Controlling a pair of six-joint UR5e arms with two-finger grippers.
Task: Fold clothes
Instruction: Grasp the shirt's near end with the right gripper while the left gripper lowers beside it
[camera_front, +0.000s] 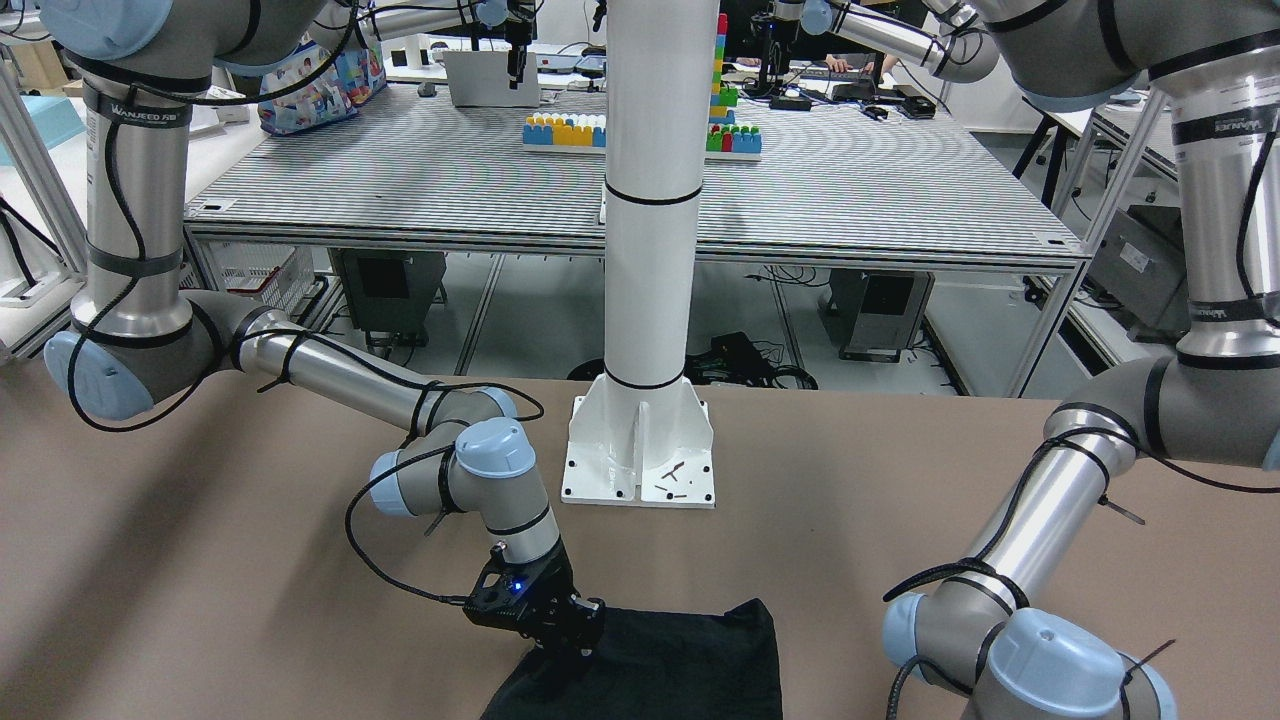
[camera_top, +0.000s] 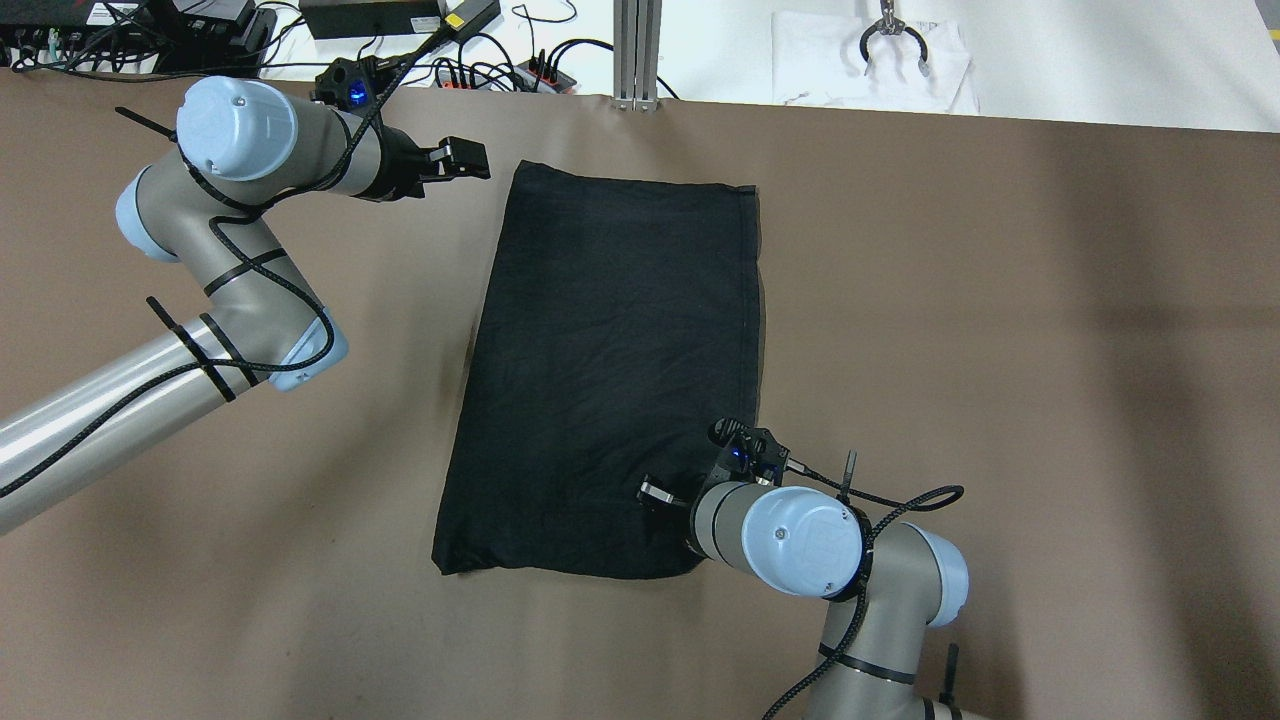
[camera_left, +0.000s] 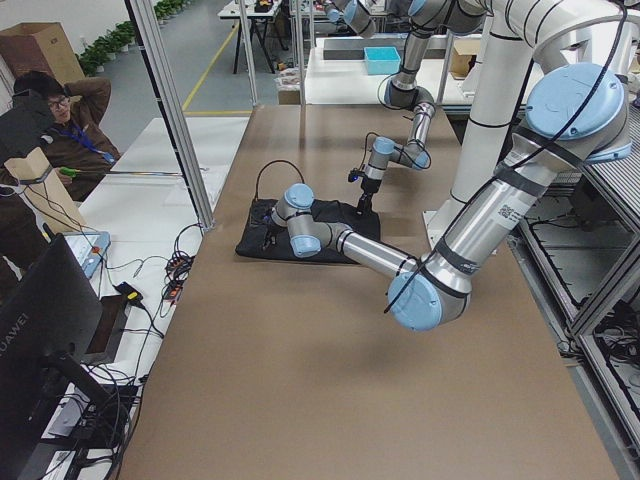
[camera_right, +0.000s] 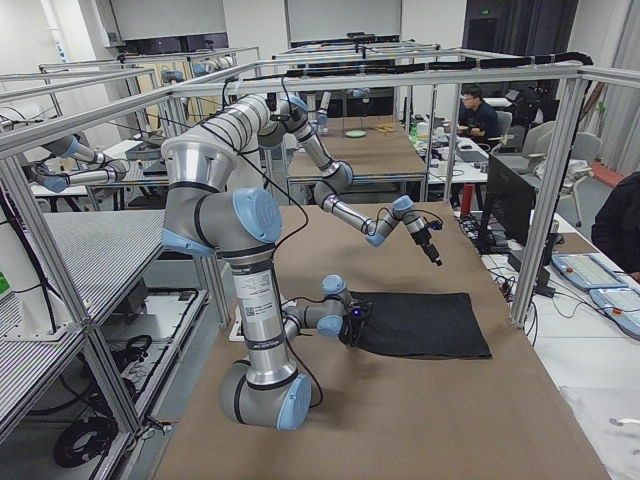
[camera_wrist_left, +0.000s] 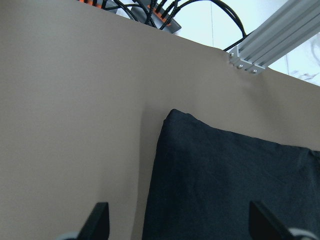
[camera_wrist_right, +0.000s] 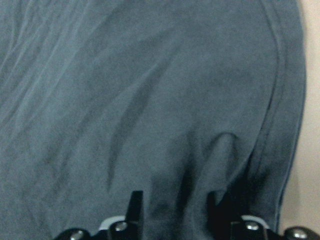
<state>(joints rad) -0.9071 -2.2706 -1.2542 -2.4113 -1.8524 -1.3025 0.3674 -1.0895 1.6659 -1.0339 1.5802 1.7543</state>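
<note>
The right end effector (camera_wrist_right: 175, 202), jaws still well open, is closing around a pucker of the black garment (camera_top: 610, 370) at its 5 o'clock corner. The left end effector (camera_top: 462, 160) hangs wide open off the 11 o'clock corner. The garment lies as a flat oblong mid-tabletop (camera_top: 1000, 350), seemingly part-folded, the next fold not yet made.

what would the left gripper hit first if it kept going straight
Probably the black garment near its corner: in the wrist view the open left gripper frames that edge. Depth is unclear, so bare table just beside it is possible.
</note>
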